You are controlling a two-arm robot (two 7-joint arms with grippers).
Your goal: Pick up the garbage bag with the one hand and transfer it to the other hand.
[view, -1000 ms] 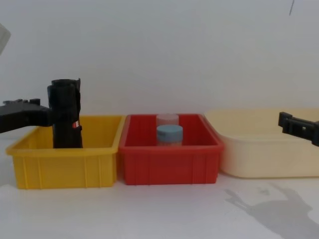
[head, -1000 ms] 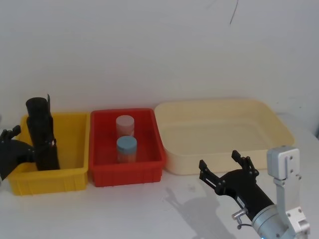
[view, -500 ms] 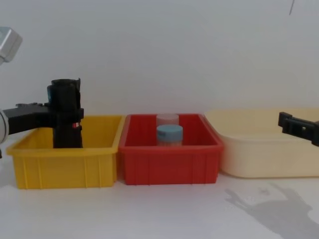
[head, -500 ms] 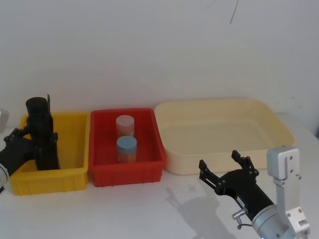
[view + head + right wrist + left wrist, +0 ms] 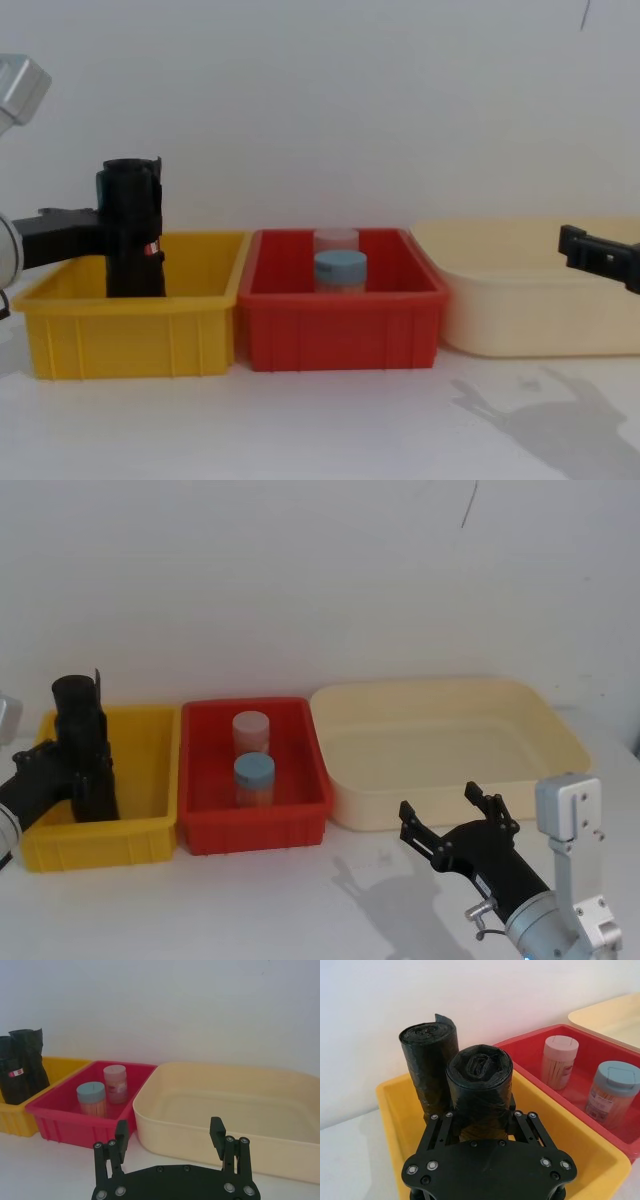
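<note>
**Left hand clamped on the labelled bag in the yellow bin; right hand waits apart**

Nearest the robot, the right hand point(image 5: 438, 800) hangs over the front of the white worktop point(image 5: 250, 910) with its fingers spread and nothing between them; it points toward the row of bins and throws a soft grey shadow point(image 5: 390, 900) on the bare surface beside it; the worktop is plain and matte.

Behind that, three bins stand side by side in a line: a yellow bin point(image 5: 100, 832) on the left, a red bin point(image 5: 255, 832) touching it in the middle, and a wide cream tub point(image 5: 350, 805) on the right; the red bin holds two upright jars, a blue-lidded jar point(image 5: 254, 778) in front and a pink-lidded jar point(image 5: 251, 730) just behind it.

At the yellow bin's left side, the left hand point(image 5: 480, 1120) reaches in; its fingers point(image 5: 440, 1127) are closed against both sides of the garbage bag point(image 5: 480, 1085), which stands upright inside the bin; a small red-and-white label point(image 5: 152, 248) shows on its side; a second black roll point(image 5: 427, 1060), with a loose flap at its top, stands upright just behind and touching it.

Farthest back, a plain white wall point(image 5: 300, 580) rises directly behind the bins; a thin dark line point(image 5: 468, 505) marks it near the top.
</note>
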